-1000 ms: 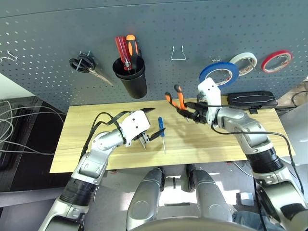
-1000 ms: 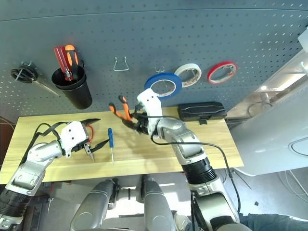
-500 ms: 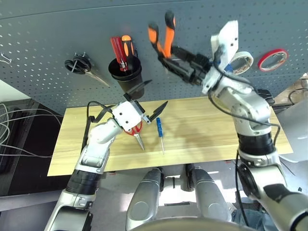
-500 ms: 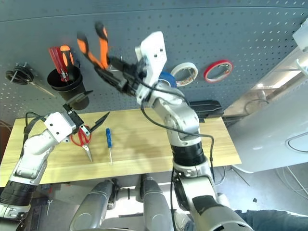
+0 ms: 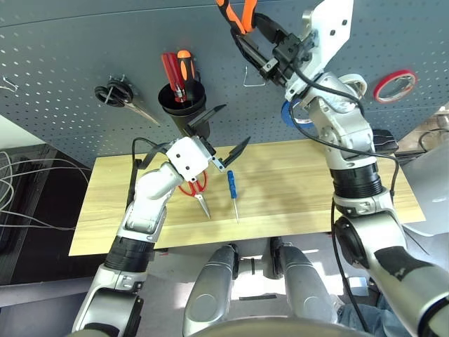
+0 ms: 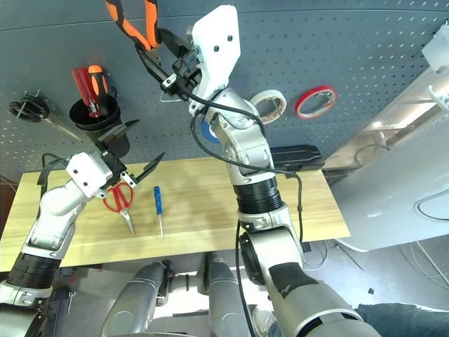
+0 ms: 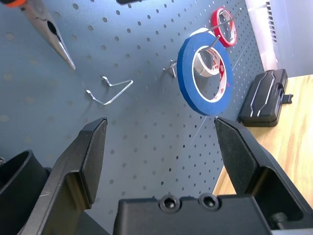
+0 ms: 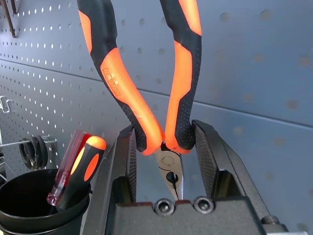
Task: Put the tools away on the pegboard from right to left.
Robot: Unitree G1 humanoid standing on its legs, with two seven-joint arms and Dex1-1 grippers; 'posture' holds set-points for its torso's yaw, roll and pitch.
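High against the pegboard [image 5: 84,42], the right gripper [image 5: 270,53] clamps the orange-and-black pliers [image 5: 237,12] near the pivot, handles up, apparently to hang them on the wire hook [image 5: 254,76] just below. Lower left, the left gripper [image 5: 219,144] hovers with fingers spread, empty, above the red-handled scissors [image 5: 196,190] on the table [image 5: 295,189].

Bare pegboard [image 7: 146,142] around wire hook [image 7: 110,90]

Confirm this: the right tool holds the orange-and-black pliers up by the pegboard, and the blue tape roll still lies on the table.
Wrong on the tape. The blue tape roll already hangs on the pegboard, as the left wrist view shows. The right tool does hold the orange-and-black pliers up by the pegboard.
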